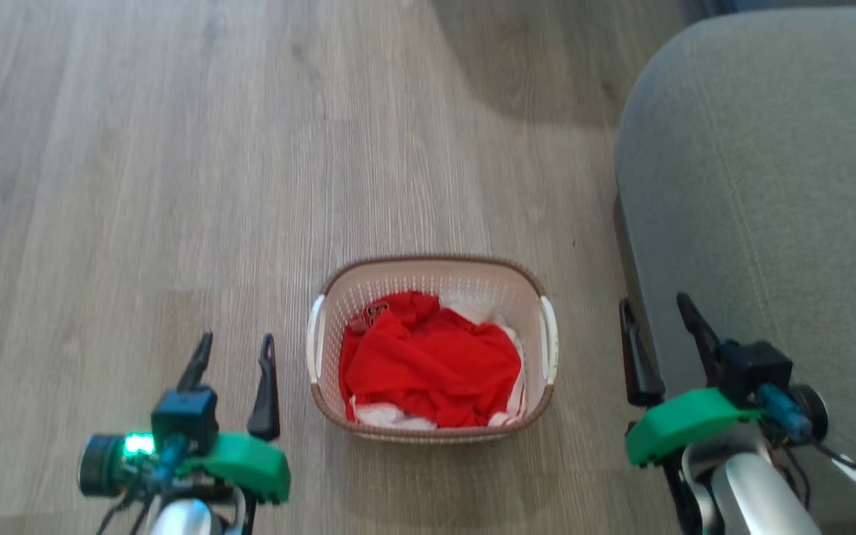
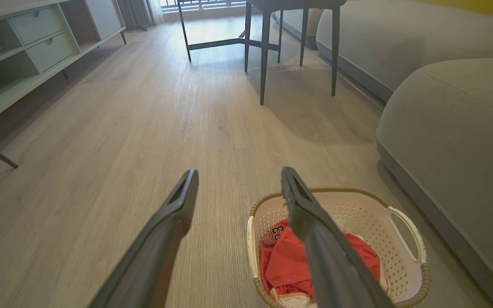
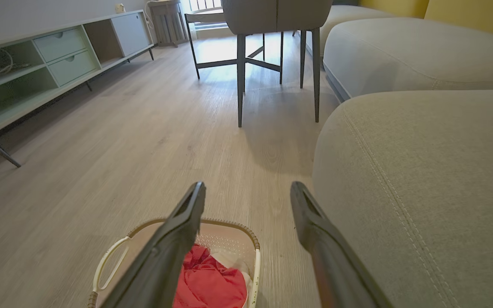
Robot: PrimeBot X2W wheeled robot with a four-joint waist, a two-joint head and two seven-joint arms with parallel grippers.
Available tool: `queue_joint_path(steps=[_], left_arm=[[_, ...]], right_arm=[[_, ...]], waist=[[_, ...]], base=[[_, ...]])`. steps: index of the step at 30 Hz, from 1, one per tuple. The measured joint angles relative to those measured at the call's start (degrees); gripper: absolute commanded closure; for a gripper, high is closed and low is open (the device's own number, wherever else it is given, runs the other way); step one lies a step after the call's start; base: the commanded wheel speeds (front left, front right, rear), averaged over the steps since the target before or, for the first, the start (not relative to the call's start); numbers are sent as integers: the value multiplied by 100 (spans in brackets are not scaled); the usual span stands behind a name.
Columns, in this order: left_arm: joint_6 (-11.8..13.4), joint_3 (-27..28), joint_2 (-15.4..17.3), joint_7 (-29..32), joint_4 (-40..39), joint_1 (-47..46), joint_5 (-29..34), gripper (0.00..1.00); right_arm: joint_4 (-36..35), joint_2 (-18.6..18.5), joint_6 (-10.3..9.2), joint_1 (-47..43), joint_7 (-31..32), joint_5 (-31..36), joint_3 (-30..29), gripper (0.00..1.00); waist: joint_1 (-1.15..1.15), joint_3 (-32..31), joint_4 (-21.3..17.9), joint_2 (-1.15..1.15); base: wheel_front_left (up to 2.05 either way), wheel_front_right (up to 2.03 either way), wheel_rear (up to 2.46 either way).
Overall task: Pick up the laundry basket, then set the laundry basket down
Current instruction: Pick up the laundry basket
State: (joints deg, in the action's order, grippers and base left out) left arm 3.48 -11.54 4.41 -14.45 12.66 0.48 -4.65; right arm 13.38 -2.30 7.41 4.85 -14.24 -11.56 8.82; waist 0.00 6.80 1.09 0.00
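Laundry basket (image 1: 435, 281) on floor (image 1: 175, 186), sofa (image 1: 762, 186) close right.

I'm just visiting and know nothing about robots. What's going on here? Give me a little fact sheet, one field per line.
Main object: laundry basket standing on the wooden floor, between the two grippers
Contents: red clothes over some white ones
Left side: left gripper open, empty, apart from the basket
Right side: right gripper open, empty, apart from the basket, next to the grey sofa
Task stage: basket on the floor, not gripped
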Motion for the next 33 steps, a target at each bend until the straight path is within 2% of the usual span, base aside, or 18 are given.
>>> queue_joint_path(steps=[9, 19, 33], left_arm=[[-135, 108, -113, 0, 455, -736, -35, 0], [-246, 102, -181, 0, 1205, -1975, -144, 0], [-253, -181, -254, -1, 2347, -3355, -505, 0]], right_arm=[[371, -10, 0, 616, 0, 103, -11, 0], [1051, -37, 0, 1823, -7, 174, -147, 0], [1904, -96, 0, 3001, -31, 335, -162, 0]], waist=[[0, 764, -6, 0], [2, 2047, 30, 0], [1, 3625, 148, 0]], base=[[0, 0, 0], [0, 0, 0], [0, 0, 0]])
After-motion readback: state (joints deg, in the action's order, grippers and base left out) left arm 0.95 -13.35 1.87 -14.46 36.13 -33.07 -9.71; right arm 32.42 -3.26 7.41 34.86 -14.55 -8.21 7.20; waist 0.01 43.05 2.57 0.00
